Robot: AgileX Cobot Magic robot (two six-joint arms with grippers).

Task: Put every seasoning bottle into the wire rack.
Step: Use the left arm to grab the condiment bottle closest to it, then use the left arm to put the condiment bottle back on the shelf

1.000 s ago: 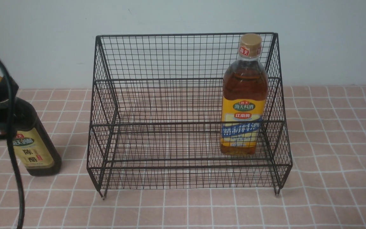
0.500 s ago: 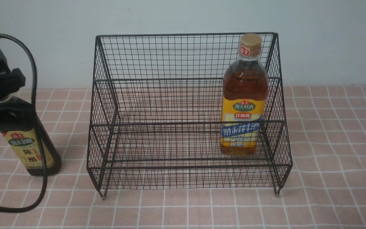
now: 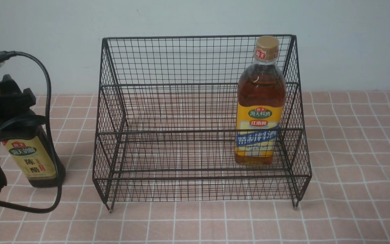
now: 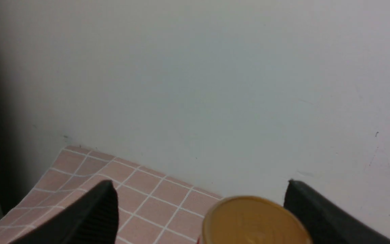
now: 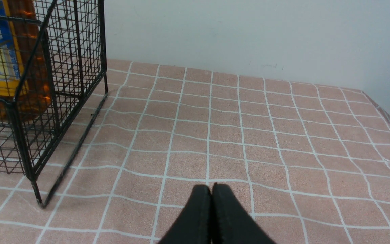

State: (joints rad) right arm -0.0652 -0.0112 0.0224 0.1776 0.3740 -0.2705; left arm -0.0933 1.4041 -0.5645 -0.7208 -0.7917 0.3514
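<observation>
Since one bottle remains outside, the step in hand appears to be reaching for it with the left arm. Across the tiled counter (image 3: 350, 203), the black wire rack (image 3: 198, 130) stands with its wide middle and left part unfilled. The amber bottle (image 3: 261, 91) is upright inside, near the rack's right end. The dark bottle (image 3: 34, 159) stands on the counter, to the left of the rack. The left pincer (image 4: 201, 200) is spread wide, with the gold cap (image 4: 252, 220) showing between its fingers and no grip taken; the right pincer (image 5: 212, 189) is closed and holds nothing. The next move probably calls for lining up on the dark bottle, then closing firmly before lifting it towards the rack
</observation>
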